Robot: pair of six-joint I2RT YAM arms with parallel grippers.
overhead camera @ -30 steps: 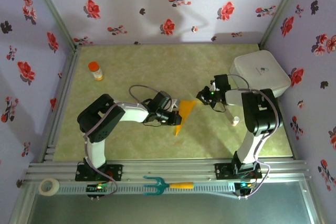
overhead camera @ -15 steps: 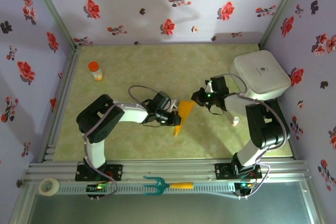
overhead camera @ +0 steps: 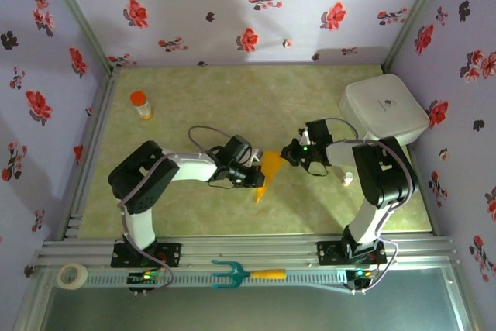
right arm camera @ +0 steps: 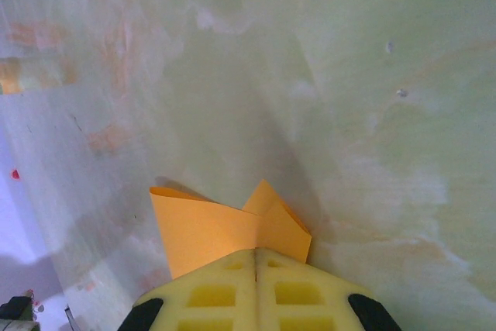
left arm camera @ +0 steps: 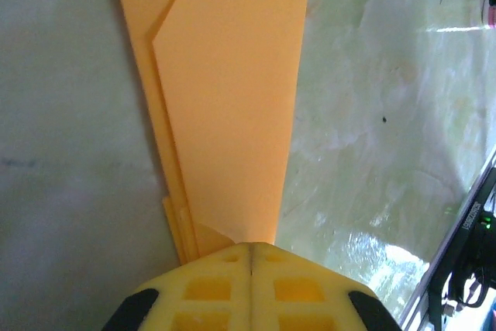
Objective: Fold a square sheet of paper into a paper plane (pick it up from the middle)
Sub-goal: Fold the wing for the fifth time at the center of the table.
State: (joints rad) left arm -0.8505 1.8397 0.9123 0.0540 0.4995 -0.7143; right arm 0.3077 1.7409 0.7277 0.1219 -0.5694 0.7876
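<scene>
Stage: late | paper (overhead camera: 269, 174) folded to a narrow layered dart | left gripper (left arm camera: 250, 256) and right gripper (right arm camera: 256, 256) both pinched on it | I judge only final creasing is left

This is a robot test cell in a lab rather than a lived-in room. The left arm (overhead camera: 143, 184) and right arm (overhead camera: 384, 176) are bolted to an aluminium rail (overhead camera: 248, 252) at the near edge of a green marbled bench (overhead camera: 194, 98). Flat floral-print panels (overhead camera: 232, 5) in metal corner posts (overhead camera: 77, 17) box in three sides. A tape roll (overhead camera: 73, 275) and teal fork (overhead camera: 231, 274) lie on the frame.
</scene>
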